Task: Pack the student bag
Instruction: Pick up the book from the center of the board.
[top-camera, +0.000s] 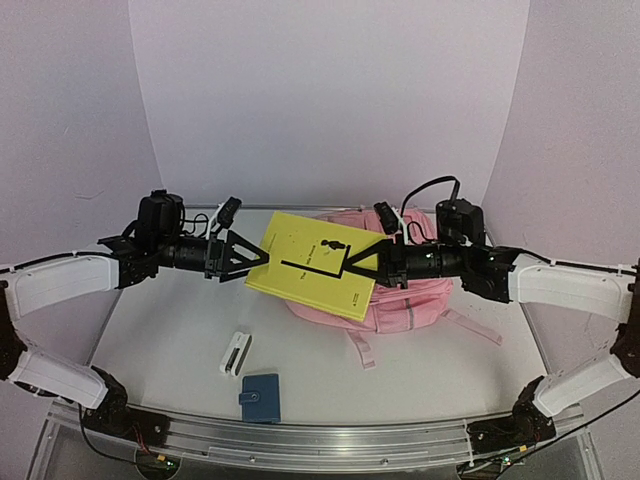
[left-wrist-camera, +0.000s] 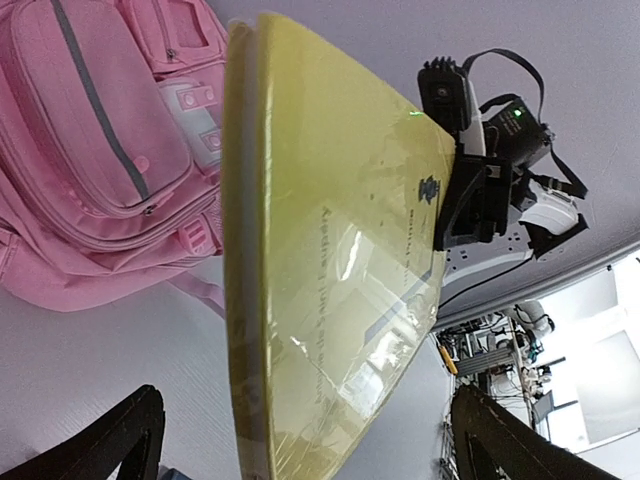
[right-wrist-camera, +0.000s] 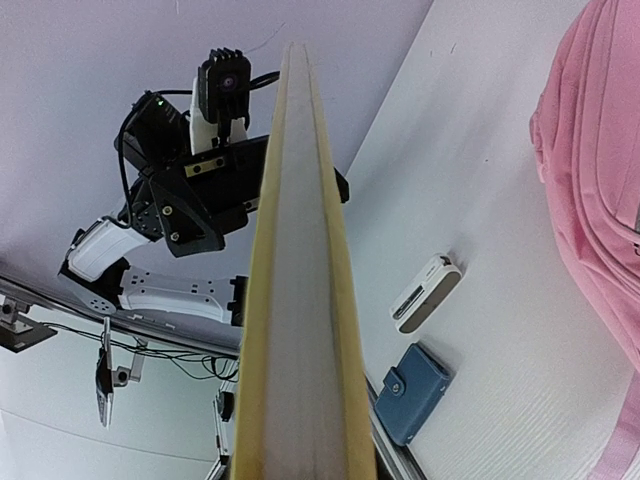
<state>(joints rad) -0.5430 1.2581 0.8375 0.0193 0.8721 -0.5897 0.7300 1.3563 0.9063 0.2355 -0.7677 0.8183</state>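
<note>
Right gripper (top-camera: 352, 268) clamped on the 3 o'clock edge of a yellow book (top-camera: 300, 243), which is held tilted over the student bag (top-camera: 415, 305). The bag lies at 2 o'clock from the centre of the table (top-camera: 160, 340). Left gripper (top-camera: 260, 256), jaws wide apart, straddles the book's 9 o'clock edge, seemingly without contact.

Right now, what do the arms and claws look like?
White shells and black joints on left arm and right arm. Black, angular, two-fingered: left claw, right claw. A black cable loops over the right wrist.
</note>
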